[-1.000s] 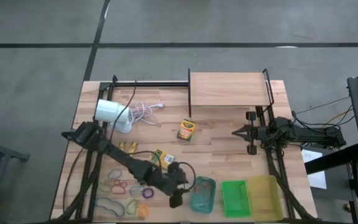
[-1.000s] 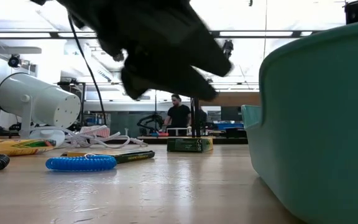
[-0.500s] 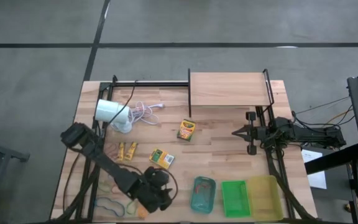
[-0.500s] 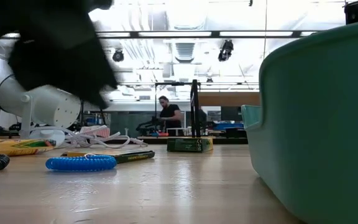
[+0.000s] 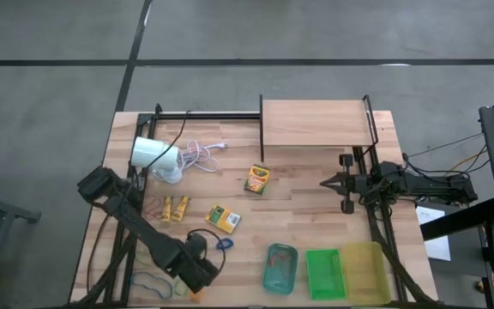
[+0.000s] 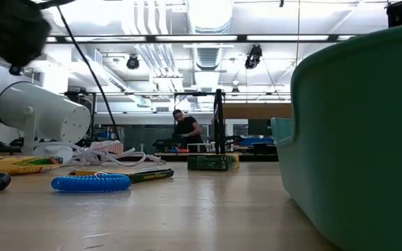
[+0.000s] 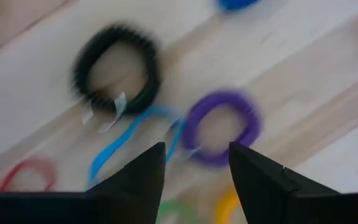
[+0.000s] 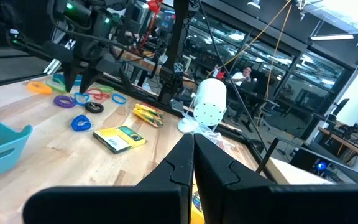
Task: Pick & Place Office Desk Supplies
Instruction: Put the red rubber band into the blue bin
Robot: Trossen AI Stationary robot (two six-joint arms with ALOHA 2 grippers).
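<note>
My left gripper (image 7: 194,152) hangs open, pointing down over a cluster of thin loops near the table's near left corner (image 5: 191,270), touching none. Below its fingers lie a purple loop (image 7: 221,127), a black loop (image 7: 118,68) and a thin blue loop (image 7: 126,140), all flat on the wood. A blue coiled loop (image 5: 222,244) lies just right of the arm. Two crayon boxes (image 5: 257,178) (image 5: 223,218) and small yellow pieces (image 5: 170,207) lie mid-table. My right gripper (image 5: 328,182) waits shut at the table's right side.
A teal tray (image 5: 280,267), a green tray (image 5: 324,273) and a yellow tray (image 5: 364,271) stand in a row along the near edge. A white lamp (image 5: 154,156) with its cord lies at the far left. A wooden shelf (image 5: 314,122) stands at the far edge.
My left gripper has gone from beside the teal tray toward the table's left edge along the near side, rolling its wrist as it went. It now hangs over the loops, still open. The blue coiled loop that the arm covered now shows.
</note>
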